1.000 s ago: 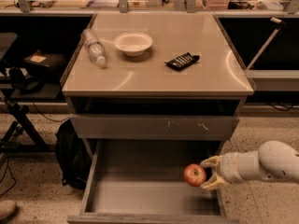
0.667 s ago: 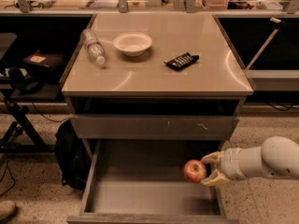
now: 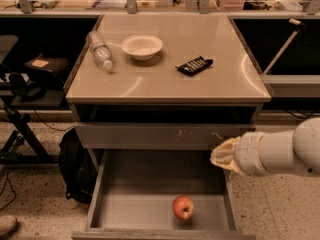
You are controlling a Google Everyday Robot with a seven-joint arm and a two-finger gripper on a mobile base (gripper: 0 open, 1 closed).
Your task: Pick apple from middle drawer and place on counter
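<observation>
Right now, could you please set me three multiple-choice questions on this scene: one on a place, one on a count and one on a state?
1. The apple lies
A) on the ground beside the cabinet
B) on the floor of the middle drawer
C) on the black bag

2. How many things lie on the counter?
A) one
B) five
C) three

3. The plastic bottle
A) lies on its side
B) stands upright
C) hangs over the edge

Answers
1 B: the apple rests on the open drawer's grey floor, and the gripper hangs above it and to its right, apart from it.
2 C: only the plastic bottle, a white bowl and a dark packet are there.
3 A: its whole length rests flat on the top.
</observation>
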